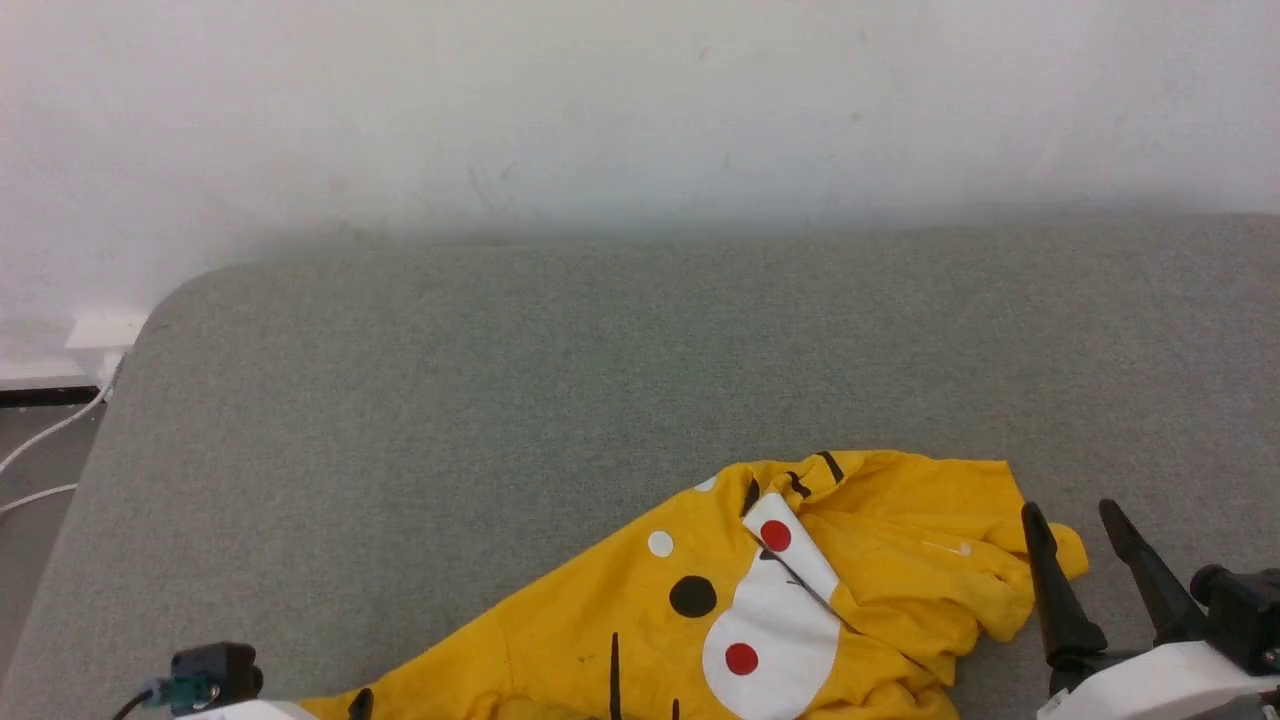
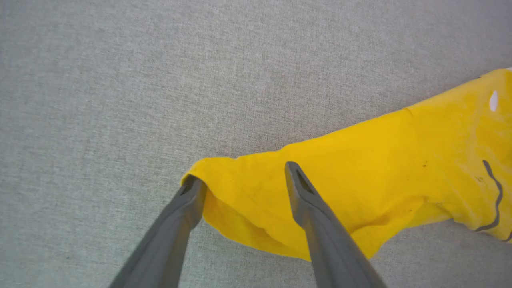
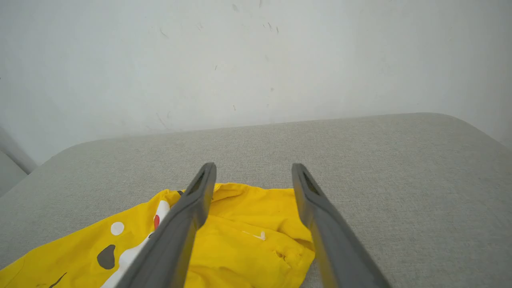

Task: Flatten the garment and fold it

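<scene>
The garment [image 1: 800, 600], a yellow T-shirt with a white muzzle, red dots and black marks, lies crumpled on the grey padded surface [image 1: 600, 380] near its front edge. My right gripper [image 1: 1075, 515] stands open just right of the shirt's rumpled right end, and its wrist view shows the garment [image 3: 248, 236] lying below and between the fingers. My left gripper [image 2: 242, 174] is open above a yellow corner of the garment [image 2: 360, 160]; its dark fingers straddle that corner and hold nothing. In the head view the left arm's wrist part [image 1: 205, 675] sits at the bottom left.
A white wall [image 1: 640, 120] rises behind the grey surface. White cables [image 1: 45, 440] trail over the floor past the surface's rounded left edge. The surface stretches bare behind and to the left of the shirt.
</scene>
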Controlling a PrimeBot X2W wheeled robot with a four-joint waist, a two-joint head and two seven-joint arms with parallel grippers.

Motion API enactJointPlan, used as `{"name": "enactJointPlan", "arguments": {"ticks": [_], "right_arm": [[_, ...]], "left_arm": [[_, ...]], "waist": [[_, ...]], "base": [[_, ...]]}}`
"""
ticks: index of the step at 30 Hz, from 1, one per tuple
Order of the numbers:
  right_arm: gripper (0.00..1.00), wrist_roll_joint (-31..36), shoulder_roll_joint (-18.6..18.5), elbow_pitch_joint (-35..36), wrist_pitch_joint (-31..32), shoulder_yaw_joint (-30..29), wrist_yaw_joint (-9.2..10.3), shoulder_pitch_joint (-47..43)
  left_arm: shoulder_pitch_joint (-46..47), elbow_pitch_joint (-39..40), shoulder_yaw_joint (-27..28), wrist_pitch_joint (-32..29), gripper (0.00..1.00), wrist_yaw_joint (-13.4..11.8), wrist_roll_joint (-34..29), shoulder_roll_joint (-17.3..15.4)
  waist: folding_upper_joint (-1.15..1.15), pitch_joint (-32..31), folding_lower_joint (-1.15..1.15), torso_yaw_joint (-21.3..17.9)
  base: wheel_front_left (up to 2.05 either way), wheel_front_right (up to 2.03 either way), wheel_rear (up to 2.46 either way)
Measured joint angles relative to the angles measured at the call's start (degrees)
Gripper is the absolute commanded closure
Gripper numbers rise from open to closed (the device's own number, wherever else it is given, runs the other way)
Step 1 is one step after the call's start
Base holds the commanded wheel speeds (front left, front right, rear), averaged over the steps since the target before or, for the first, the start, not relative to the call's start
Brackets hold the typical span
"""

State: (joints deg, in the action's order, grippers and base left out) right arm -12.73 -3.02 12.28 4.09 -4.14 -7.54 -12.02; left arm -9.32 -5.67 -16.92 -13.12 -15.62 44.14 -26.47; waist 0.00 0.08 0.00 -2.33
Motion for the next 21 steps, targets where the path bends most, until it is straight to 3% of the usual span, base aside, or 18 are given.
{"name": "enactJointPlan", "arguments": {"ticks": [6,10,20,21], "right_arm": [[0.0,-0.5,0.0,-0.1,0.1,0.2,0.0,-0.1],[0.0,-0.5,0.0,-0.1,0.3,0.6,0.0,0.0],[0.0,-0.6,0.0,-0.8,0.2,0.6,0.0,0.4],[0.0,-0.6,0.0,-0.9,0.3,0.5,0.0,0.4]], "left_arm": [[4.0,1.0,-2.5,-11.2,0.0,3.4,-0.2,-6.2],[6.8,-0.7,-4.0,-16.9,0.0,4.0,-0.4,-9.2],[11.0,-7.3,-9.9,-25.0,0.0,6.1,-1.6,-9.6],[11.2,-7.7,-10.0,-25.3,0.26,6.5,-1.5,-9.5]], "waist": [[0.0,0.1,0.0,0.5],[0.0,0.8,0.0,0.2],[0.0,2.6,0.0,-2.2],[0.0,2.7,0.0,-2.4]], "base": [[0.0,0.0,0.0],[0.0,0.0,0.0],[0.0,0.0,0.0],[0.0,0.0,0.0]]}}
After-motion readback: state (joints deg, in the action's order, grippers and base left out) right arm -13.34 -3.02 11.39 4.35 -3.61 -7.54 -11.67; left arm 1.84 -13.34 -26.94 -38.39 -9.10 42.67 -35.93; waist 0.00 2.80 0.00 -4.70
